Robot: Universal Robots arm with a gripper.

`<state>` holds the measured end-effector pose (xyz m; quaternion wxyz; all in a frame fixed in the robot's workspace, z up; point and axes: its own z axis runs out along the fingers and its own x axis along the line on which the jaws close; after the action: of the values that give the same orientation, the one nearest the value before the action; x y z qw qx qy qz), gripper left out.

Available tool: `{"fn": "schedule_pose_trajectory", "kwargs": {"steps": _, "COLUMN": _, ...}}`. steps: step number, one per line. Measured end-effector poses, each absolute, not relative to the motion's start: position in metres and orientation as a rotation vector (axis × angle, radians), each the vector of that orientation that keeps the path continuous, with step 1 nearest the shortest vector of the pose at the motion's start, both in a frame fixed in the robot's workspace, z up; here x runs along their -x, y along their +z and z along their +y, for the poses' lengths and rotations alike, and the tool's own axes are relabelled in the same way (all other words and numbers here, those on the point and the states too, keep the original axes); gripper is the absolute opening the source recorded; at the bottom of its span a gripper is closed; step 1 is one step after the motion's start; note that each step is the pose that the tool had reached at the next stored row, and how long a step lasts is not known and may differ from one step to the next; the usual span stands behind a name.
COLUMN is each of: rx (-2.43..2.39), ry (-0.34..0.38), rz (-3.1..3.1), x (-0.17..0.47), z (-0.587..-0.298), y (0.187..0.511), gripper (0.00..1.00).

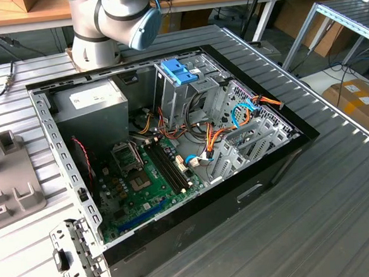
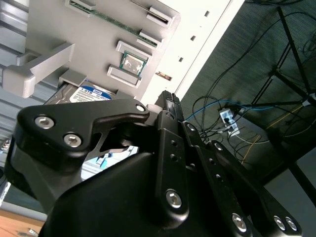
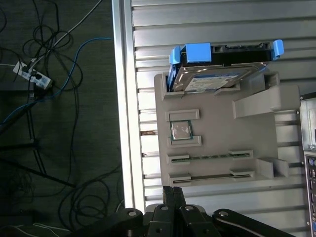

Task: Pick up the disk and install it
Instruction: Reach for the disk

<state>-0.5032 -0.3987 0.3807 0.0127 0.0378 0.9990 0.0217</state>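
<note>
The disk [image 3: 217, 74] is a flat silver-grey drive with a white-and-blue label and bright blue side rails. It lies in a slot at one end of a grey holder plate [image 3: 217, 153]. The second wrist view shows part of the disk's label [image 2: 91, 94] past a grey post of the holder. My gripper [image 3: 174, 190] hangs over the opposite end of the plate, well apart from the disk. Its black fingers stand together with nothing between them. In the second wrist view the gripper [image 2: 168, 98] points toward the plate.
The holder plate also carries a processor chip [image 3: 180, 131] and memory sticks [image 3: 210, 158]. It lies on a ribbed metal table [image 3: 197, 29] near the table's edge, with cables on the floor beyond. An open computer case [image 1: 173, 152] holds a blue drive cage [image 1: 179, 69] and a grey power supply [image 1: 90, 107].
</note>
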Motion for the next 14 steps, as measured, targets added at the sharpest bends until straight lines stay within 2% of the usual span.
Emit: {"fn": "schedule_pose_trajectory", "kwargs": {"steps": 14, "rx": -0.118, "ry": 0.068, "rz": 3.113, "x": 0.5033, "z": -0.3954, "y": 0.3795, "gripper": 0.11}}
